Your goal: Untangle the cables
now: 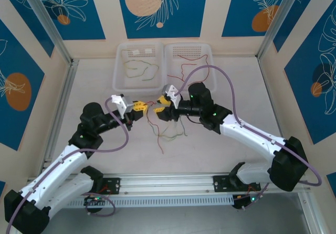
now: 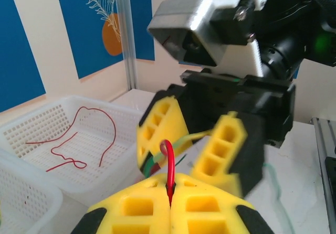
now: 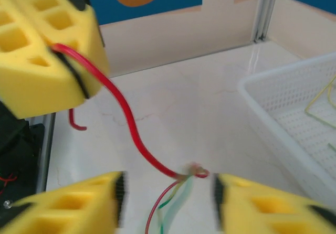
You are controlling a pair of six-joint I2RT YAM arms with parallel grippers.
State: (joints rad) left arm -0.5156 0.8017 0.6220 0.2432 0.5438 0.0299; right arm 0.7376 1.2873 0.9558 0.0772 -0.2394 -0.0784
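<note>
L gripper is clamped shut on a red cable. The cable stands up from the seam between the pads, loops over at the top, and runs on toward the R gripper. In the R wrist view the same red cable leaves the L gripper at upper left. Its long axis runs diagonally down and right to a small knot.

The knot sits in the gap between the R gripper pads, which stand apart and don't touch it. Below the knot, red and pale green strands drop out of frame, blurred. Can't count them.

Top view: both grippers meet tip to tip mid-table, L gripper just beside R gripper. The rest of the cables hang and sprawl on the near side of the tips, thin and hard to trace.

At the far edge are 2 white baskets. The left basket holds yellow-green cables. The right basket holds red cables, partly crossed by the R arm hose.

In the L wrist view the knot is in front of the R gripper body, and a green strand pokes out between its pads.
</note>
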